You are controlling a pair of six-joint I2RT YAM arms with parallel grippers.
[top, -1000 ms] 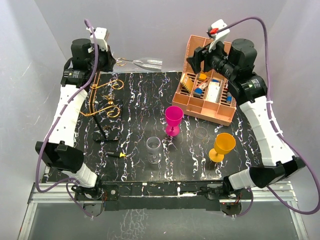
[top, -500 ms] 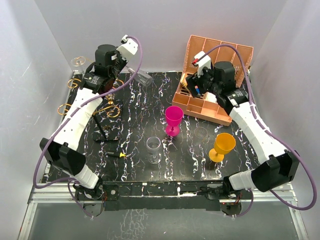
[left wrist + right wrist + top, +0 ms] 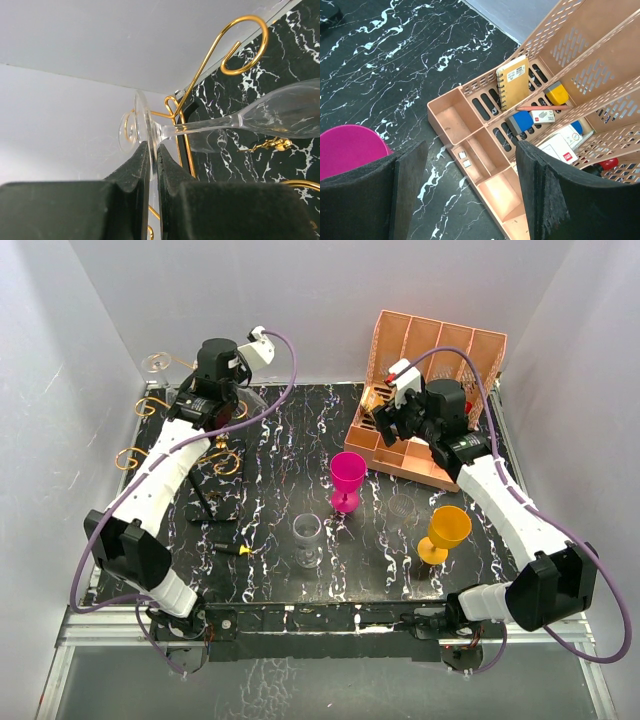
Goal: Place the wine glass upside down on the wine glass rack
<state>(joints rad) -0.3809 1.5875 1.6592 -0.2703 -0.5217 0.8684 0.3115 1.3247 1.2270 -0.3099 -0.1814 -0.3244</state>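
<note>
The clear wine glass [image 3: 280, 112] lies sideways in the left wrist view, foot to the left and bowl to the right over the marbled table. My left gripper [image 3: 150, 147] is shut on the edge of the glass's foot. In the top view the foot [image 3: 155, 363] by the back-left wall is another glass's, hung on the rack; the held glass's bowl shows just right of the left gripper [image 3: 170, 377]. The gold wire rack [image 3: 131, 456] stands at the table's left, and its scroll arms [image 3: 240, 45] curl just behind the glass stem. My right gripper [image 3: 475, 185] is open and empty over the organiser's front [image 3: 388, 420].
A salmon-pink organiser [image 3: 440, 345] with stationery stands at the back right. A magenta goblet [image 3: 348, 476], a clear tumbler [image 3: 307, 537] and an orange goblet [image 3: 447, 531] stand mid-table. A small black-and-yellow item [image 3: 234, 550] lies near the rack's black base [image 3: 222, 508].
My left arm swung the glass leftward toward the rack, so its foot is now at the rack. My right gripper moved down over the organiser's front.
</note>
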